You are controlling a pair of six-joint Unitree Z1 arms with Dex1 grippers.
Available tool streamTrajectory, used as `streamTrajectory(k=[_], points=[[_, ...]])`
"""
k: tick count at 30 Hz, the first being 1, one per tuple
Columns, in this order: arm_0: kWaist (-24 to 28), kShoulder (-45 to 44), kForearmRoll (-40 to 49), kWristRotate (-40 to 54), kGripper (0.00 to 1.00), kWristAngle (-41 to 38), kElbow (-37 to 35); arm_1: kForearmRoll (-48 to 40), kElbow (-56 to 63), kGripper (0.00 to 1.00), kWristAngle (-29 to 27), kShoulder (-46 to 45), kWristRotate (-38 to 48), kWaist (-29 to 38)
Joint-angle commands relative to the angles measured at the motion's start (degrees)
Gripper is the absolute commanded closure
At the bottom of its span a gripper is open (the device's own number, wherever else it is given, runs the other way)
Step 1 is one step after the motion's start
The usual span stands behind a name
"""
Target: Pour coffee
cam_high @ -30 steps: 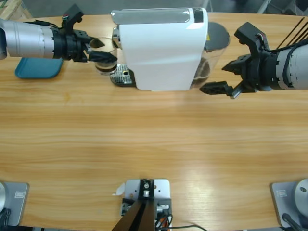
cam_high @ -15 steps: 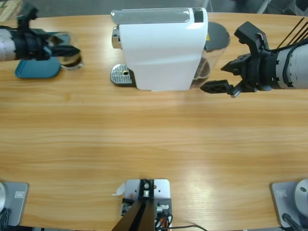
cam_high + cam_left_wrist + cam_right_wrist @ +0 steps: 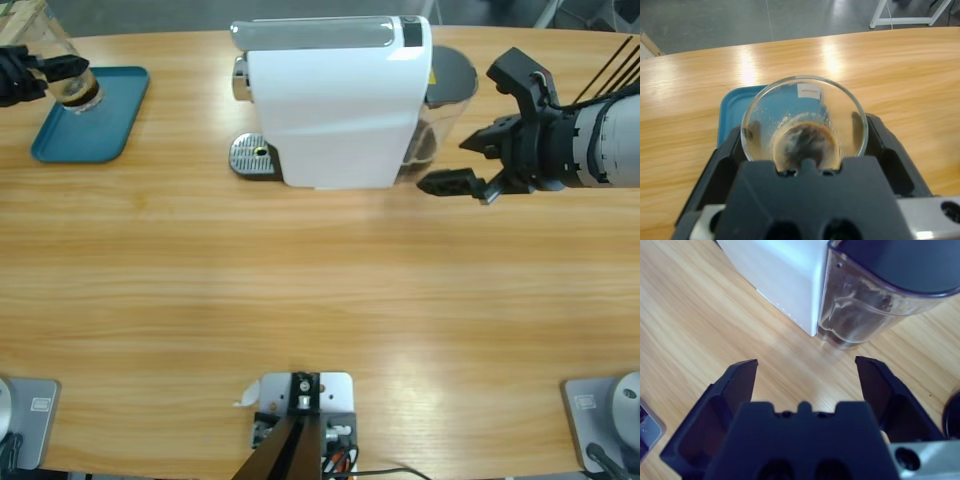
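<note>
1. We see the left gripper (image 3: 68, 72) at the table's far left edge, clamped on a clear glass (image 3: 75, 88).
2. The coffee (image 3: 807, 142) lies as a shallow dark pool in the glass's base.
3. The glass now hangs over the blue tray (image 3: 95, 135). Half a second ago it was just beside the tray's edge, and a second ago it stood at the drip grate (image 3: 252, 157) of the white machine (image 3: 335, 105).
4. The grate now lies bare.
5. In the left wrist view the tray (image 3: 732, 107) shows behind the glass (image 3: 805, 122).
6. The right gripper (image 3: 468, 165) has not moved. Its jaws stand spread, gripping nothing, near the machine's clear water tank (image 3: 875, 300).
7. We see only bare table (image 3: 705, 315) between its jaws.
</note>
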Motion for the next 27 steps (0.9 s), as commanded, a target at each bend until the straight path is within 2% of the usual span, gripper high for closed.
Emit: streamTrajectory(k=[1, 19, 22, 23, 25, 27], points=[[1.4, 8.6, -4.5, -1.0, 1.0, 0.5, -2.8, -1.7, 2.2, 0.11, 0.6, 2.5, 0.4, -0.4], [1.9, 12.7, -7.1, 0.0, 1.0, 1.3, -3.1, -3.3, 2.2, 0.104, 0.6, 4.0, 0.4, -0.5], [1.9, 13.2, -7.1, 0.7, 0.975, 1.3, -3.5, -3.4, 2.2, 0.025, 0.0, 4.1, 0.4, -0.5], [1.9, 13.3, -7.0, 0.7, 0.826, 1.4, -3.6, -3.4, 2.2, 0.009, -0.1, 4.0, 0.4, -0.5], [2.1, 13.2, -7.0, 0.6, 0.427, 1.4, -3.2, -3.4, 2.3, 0.0, -0.3, 3.8, 0.4, -0.5], [2.1, 12.8, -7.0, 0.6, 0.15, 1.4, -2.6, -3.4, 2.3, 0.0, -0.7, 3.6, 0.4, -0.5]])
